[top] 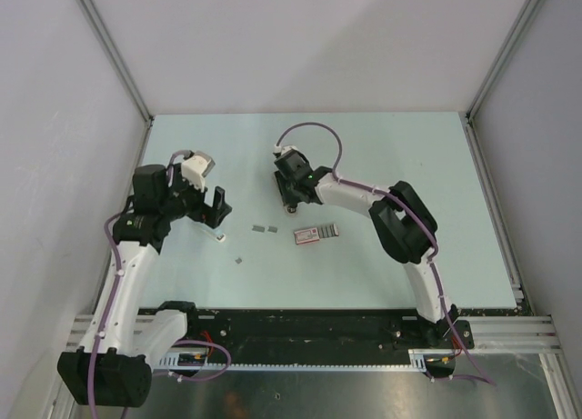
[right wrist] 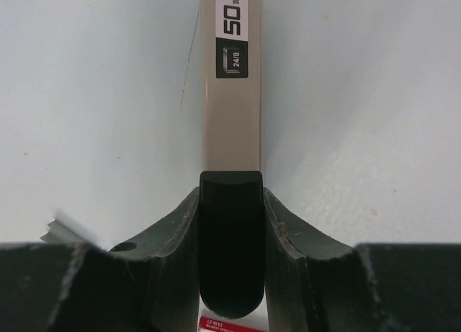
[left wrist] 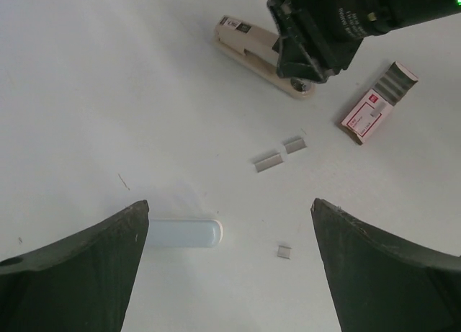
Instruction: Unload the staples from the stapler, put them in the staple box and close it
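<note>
The stapler (right wrist: 230, 94) is a long beige bar with a black rear end and a "50" label. It lies flat on the table, and my right gripper (right wrist: 230, 253) is shut on its black end. In the left wrist view the stapler (left wrist: 248, 42) pokes out from under the right gripper (left wrist: 311, 40). Two short strips of staples (left wrist: 268, 160) lie loose mid-table, and a smaller bit (left wrist: 284, 252) lies nearer. My left gripper (left wrist: 230, 274) hangs open above the table with nothing between its fingers. From above, the staples (top: 265, 228) lie between my left gripper (top: 215, 212) and my right gripper (top: 291, 187).
A red-and-white staple box (left wrist: 374, 105), open with grey staples showing, lies right of the loose strips, also seen from above as the box (top: 316, 234). A pale rounded bar (left wrist: 184, 232) rests on the table beside my left finger. Grey walls enclose three sides.
</note>
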Controlling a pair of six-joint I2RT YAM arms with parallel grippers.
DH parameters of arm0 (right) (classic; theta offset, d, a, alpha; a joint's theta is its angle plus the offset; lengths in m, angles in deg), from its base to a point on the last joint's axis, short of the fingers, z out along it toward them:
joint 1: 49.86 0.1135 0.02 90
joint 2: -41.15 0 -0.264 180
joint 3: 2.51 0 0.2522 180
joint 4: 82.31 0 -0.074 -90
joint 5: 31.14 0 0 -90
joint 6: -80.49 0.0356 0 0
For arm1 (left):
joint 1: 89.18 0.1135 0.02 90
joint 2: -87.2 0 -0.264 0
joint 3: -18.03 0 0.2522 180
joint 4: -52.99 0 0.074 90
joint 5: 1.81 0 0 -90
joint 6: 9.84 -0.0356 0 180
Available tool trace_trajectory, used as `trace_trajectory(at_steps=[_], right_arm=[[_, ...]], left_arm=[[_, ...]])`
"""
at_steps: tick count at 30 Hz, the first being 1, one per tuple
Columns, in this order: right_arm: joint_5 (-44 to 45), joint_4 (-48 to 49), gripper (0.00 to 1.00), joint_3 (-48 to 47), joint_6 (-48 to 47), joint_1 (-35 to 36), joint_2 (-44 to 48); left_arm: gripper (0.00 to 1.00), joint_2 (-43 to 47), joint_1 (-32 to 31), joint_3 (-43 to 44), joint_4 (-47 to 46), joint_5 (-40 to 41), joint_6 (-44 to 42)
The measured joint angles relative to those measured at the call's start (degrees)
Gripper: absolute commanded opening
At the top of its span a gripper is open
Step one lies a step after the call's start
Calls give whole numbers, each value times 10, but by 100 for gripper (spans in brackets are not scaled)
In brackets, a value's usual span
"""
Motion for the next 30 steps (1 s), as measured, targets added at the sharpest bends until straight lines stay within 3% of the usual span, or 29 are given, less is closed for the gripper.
trace_trajectory(at_steps=[2, 8, 12, 18, 25, 30], right_arm=[[2, -10, 3, -17, -2, 2, -12], [3, -14, 46, -40, -2, -2, -31], [1, 5, 61, -31, 5, -10, -26], [-11, 42, 66, 68, 19, -36, 54], [-7, 84, 64, 179, 38, -57, 166], [-7, 107, 59, 237, 50, -59, 184]], left_arm=[[100, 9, 0, -2, 6, -5, -7], [100, 3, -15, -2, 41, -6, -40], [99, -10, -79, -8, 58, 21, -58], [100, -30, -147, -13, 72, 57, -72], [99, -54, -169, -14, 74, 79, -75], [99, -54, -181, -16, 75, 88, -75]])
